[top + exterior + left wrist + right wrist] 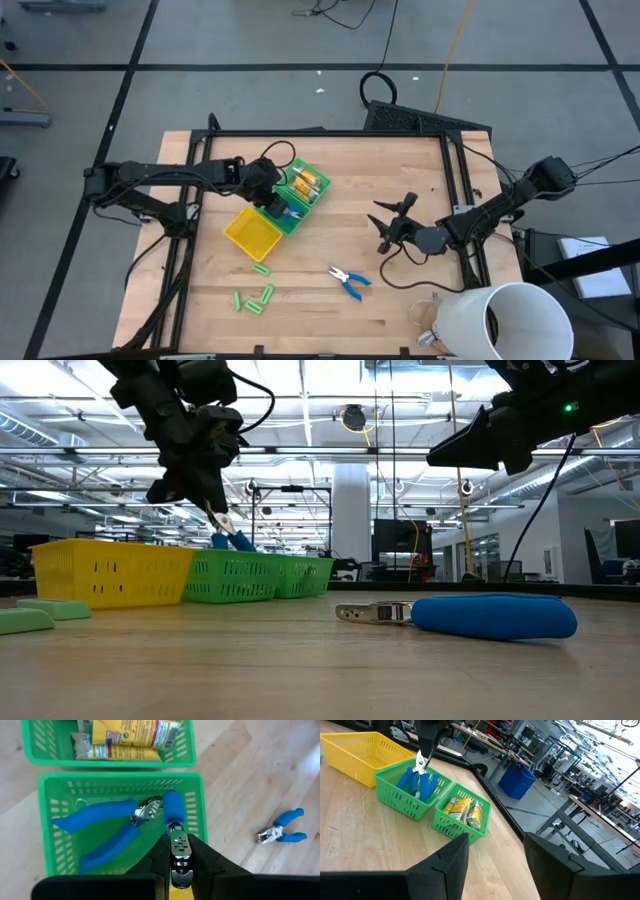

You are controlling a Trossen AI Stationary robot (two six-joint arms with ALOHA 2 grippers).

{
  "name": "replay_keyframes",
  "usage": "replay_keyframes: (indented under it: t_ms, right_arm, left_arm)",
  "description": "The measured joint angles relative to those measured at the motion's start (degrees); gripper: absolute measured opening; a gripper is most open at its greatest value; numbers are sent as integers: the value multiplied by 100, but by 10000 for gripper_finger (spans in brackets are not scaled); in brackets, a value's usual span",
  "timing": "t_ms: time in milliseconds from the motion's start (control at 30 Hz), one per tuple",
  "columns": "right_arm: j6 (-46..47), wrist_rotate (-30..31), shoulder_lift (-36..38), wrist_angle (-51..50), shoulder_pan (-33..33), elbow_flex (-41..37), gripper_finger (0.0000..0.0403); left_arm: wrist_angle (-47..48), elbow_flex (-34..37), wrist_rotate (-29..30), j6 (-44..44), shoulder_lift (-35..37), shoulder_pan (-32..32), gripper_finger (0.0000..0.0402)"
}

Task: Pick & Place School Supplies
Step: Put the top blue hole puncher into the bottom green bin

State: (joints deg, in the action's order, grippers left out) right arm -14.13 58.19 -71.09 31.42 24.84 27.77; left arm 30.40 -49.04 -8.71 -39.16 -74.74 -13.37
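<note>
My left gripper (273, 201) hovers over the middle green compartment (197, 827) of the tray, shut on a blue-handled pliers-like tool (173, 810). A second blue-handled tool (100, 827) lies flat in that compartment. The third (350, 283) lies on the bare table. Yellow-orange packets (306, 183) fill the far green compartment. Several light-green sticks (256, 296) lie on the table near the front edge. My right gripper (393, 223) is open, raised over the table right of the tray, touching nothing. My left gripper pinches the tool by its metal head (178, 845) between the two fingers, coming from above and pointing down. The tool hangs upright below the fingers, its blue handles (229, 540) dipping into the green compartment. The basket wall hides their lower ends.
The yellow compartment (252, 232) sits at the tray's near end. A big white cup (505, 322) lies at the table's near right corner. Bare wood stretches between the tray and the right arm.
</note>
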Motion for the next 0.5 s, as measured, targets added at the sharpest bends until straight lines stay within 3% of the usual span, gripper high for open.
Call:
replay_keyframes:
  t_ms: [200, 500]
  right_arm:
    - [-1, 0, 0, 1, 0, 0, 180]
    - [0, 0, 0, 2, 0, 0, 180]
  left_arm:
    - [219, 0, 124, -171, 3, 0, 38]
    - [312, -4, 618, -39, 2, -2, 98]
